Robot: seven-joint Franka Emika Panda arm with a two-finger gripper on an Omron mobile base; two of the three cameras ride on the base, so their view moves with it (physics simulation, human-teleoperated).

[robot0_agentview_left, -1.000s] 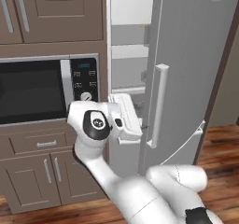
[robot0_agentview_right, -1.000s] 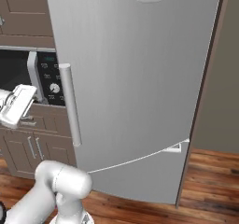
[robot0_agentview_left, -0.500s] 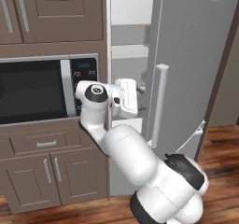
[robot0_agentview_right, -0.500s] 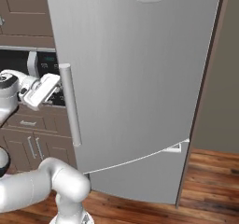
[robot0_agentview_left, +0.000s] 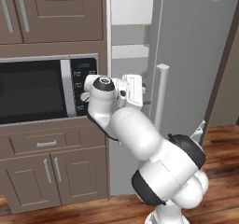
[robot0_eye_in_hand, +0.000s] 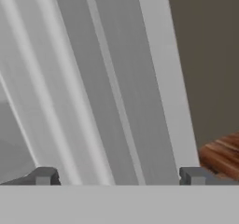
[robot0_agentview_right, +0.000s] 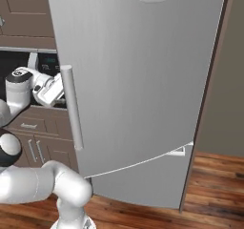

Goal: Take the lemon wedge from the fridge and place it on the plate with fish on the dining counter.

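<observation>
- Since half a second ago, the white arm has folded closer to the base and the gripper (robot0_agentview_left: 140, 88) has advanced toward the gap at the edge of the fridge (robot0_agentview_left: 196, 45) door; cabinets, microwave and door lie as before.
- Left base view, far left: brown upper cabinets (robot0_agentview_left: 51, 13) above the black-fronted microwave (robot0_agentview_left: 37, 90), with lower drawer and cabinet doors (robot0_agentview_left: 46, 171) beneath.
- Left base view, centre: the white hand sits just beside the microwave's control panel, pointing right toward the narrow opening where light grey shelves (robot0_agentview_left: 128, 52) show behind the door edge.
- Left base view, right: the silver-grey door stands partly open, and its pale vertical bar handle (robot0_agentview_left: 160, 97) is just right of the hand.
- Right base view: the hand lies at the left, partly hidden behind the handle (robot0_agentview_right: 71, 106); the fridge (robot0_agentview_right: 143, 80) door front spans the middle, and wood floor (robot0_agentview_right: 209, 175) shows at lower right.
- Hand view: the two dark fingertips (robot0_eye_in_hand: 44, 175) stand wide apart with nothing between them; slanted grey bands of the fridge (robot0_eye_in_hand: 107, 78) lie ahead, close up.
- The lemon wedge cannot be made out on the visible shelves.
</observation>
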